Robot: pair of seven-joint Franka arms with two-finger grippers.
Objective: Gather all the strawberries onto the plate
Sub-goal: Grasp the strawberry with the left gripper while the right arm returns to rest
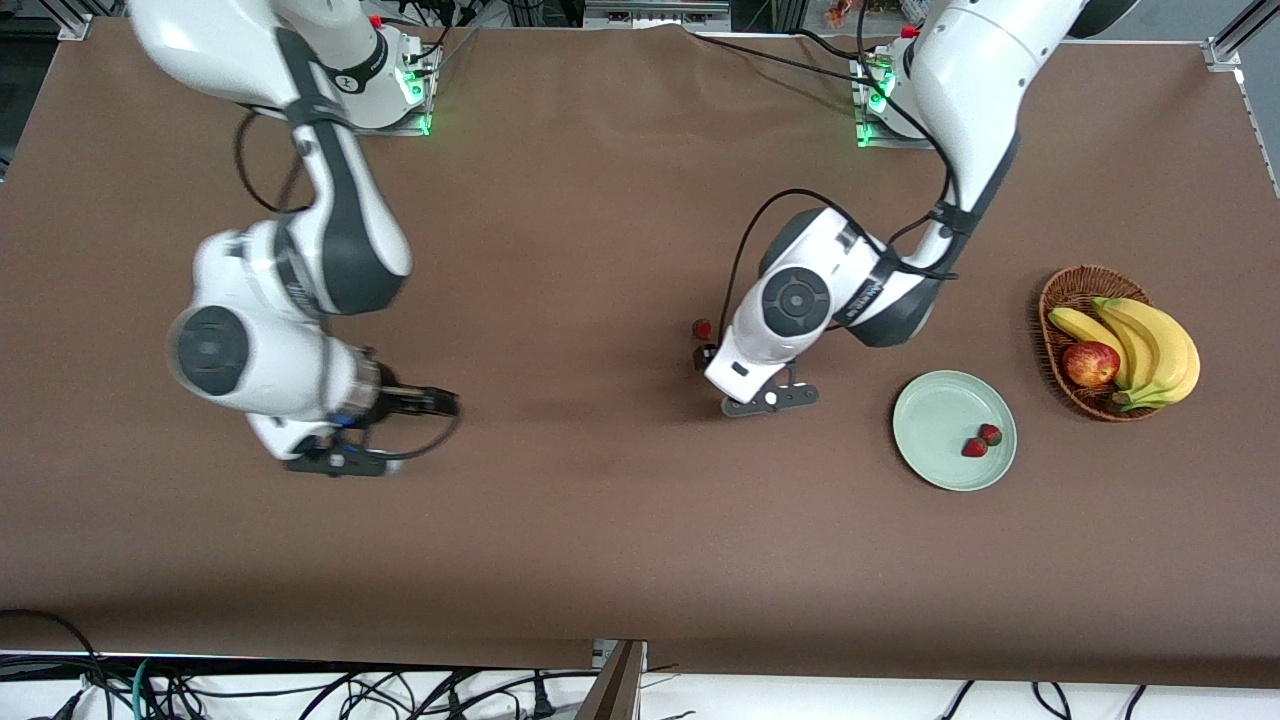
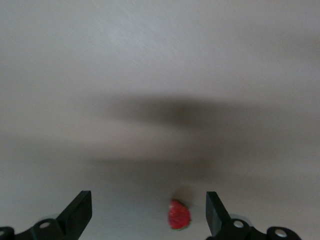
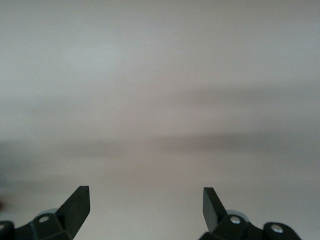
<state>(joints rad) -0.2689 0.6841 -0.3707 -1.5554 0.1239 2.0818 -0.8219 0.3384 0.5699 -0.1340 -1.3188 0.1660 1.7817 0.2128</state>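
Left gripper (image 2: pixel 149 215) held low over brown table (image 1: pixel 600 520), black fingers spread apart, nothing clamped. Third small red strawberry (image 2: pixel 179 215) seen between fingers, lying on table beside left wrist. Two small red strawberries (image 1: pixel 982 441) already lodged in round pale mint-green plate (image 1: pixel 925 420), nearer front camera than brown wicker basket (image 1: pixel 1062 292). Step judged: pick-up of last berry. Next needed: descent, centring, closing, carry to plate. Right gripper (image 3: pixel 145 210) moving, fingers apart, empty.

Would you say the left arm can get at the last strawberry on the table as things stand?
Probably yes: the left gripper is open just above the loose strawberry, which lies on the bare table between its fingertips, nothing blocking.
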